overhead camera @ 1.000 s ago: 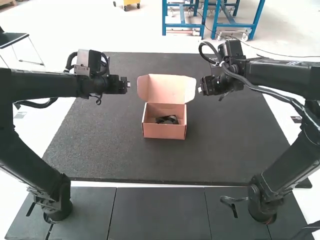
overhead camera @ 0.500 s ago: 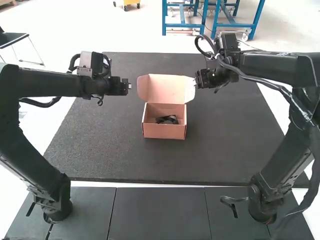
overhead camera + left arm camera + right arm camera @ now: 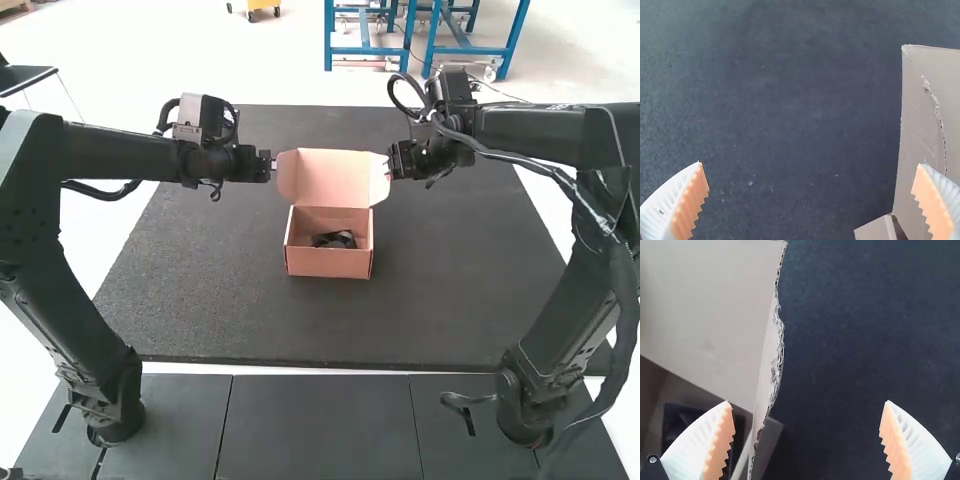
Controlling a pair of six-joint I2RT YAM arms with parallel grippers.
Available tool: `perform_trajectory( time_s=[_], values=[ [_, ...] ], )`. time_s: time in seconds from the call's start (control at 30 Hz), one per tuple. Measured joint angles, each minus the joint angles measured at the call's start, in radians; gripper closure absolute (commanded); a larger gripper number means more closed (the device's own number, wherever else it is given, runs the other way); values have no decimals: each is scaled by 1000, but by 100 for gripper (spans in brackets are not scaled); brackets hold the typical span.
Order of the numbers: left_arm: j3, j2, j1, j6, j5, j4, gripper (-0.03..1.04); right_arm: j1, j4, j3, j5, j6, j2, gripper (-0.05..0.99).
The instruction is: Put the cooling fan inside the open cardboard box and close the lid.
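Observation:
An open cardboard box (image 3: 328, 254) stands mid-mat with its lid (image 3: 333, 178) upright at the back. The black cooling fan (image 3: 330, 240) lies inside it. My left gripper (image 3: 266, 165) is open at the lid's left edge; in the left wrist view the lid (image 3: 922, 130) stands by one orange-padded finger (image 3: 927, 200). My right gripper (image 3: 392, 164) is open at the lid's right edge. In the right wrist view the lid's torn edge (image 3: 774, 360) runs between the fingers, close to one pad (image 3: 722, 440), and a dark part of the fan (image 3: 682, 417) shows below.
The black mat (image 3: 200, 280) covers the table around the box, with free room on all sides. Dark panels (image 3: 320, 425) lie along the front edge, between the two arm bases.
Both grippers have moved inward to the lid's side edges, the left one travelling right and the right one left and a little back. The box and fan have not moved.

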Motion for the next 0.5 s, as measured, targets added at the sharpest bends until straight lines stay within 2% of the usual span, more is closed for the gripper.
perform_trajectory(
  time_s=[0.13, 0.5],
  values=[
    [9, 15, -16, 0, 0, -1, 5, 0, 0, 0, -9, 5, 0, 28],
    [11, 16, -16, 0, -3, 0, 5, 0, 3, 53, -21, 8, 15, 28]
  ],
)
